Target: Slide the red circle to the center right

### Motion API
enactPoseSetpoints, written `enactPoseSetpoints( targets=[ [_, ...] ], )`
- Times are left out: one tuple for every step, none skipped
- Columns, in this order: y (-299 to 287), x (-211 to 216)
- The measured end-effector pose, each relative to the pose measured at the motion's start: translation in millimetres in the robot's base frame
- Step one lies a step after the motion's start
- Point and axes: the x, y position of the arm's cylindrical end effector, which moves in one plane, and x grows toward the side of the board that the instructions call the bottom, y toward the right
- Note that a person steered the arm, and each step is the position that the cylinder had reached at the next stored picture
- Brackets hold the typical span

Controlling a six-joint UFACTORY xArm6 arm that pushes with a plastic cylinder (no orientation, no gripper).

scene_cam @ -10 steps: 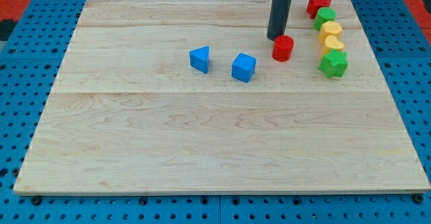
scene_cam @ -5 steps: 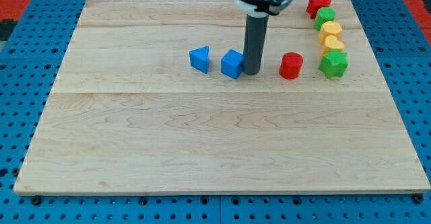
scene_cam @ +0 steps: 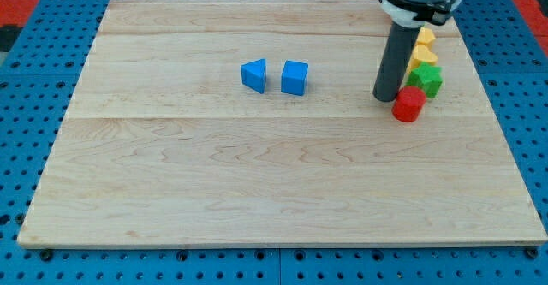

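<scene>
The red circle (scene_cam: 408,103) is a short red cylinder on the wooden board's right side, a little above mid-height. My tip (scene_cam: 385,97) rests on the board just to its upper left, close to or touching it. The dark rod rises from there to the view's top and hides blocks behind it.
A green block (scene_cam: 426,79) sits just above and right of the red circle, with two yellow blocks (scene_cam: 423,56) above it. A blue triangular block (scene_cam: 253,75) and a blue cube (scene_cam: 294,77) stand side by side above centre. The board's right edge (scene_cam: 499,105) is near.
My tip moved from beside the blue cube to the right, up against the red circle. The red circle slid right and down. The blue cube had been nudged left earlier.
</scene>
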Motion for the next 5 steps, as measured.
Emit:
enactPoseSetpoints(
  targets=[
    [2.7,21.3],
    [27.3,36.9],
    [38.7,47.6],
    [43.4,60.7],
    [69.6,66.7]
  ],
)
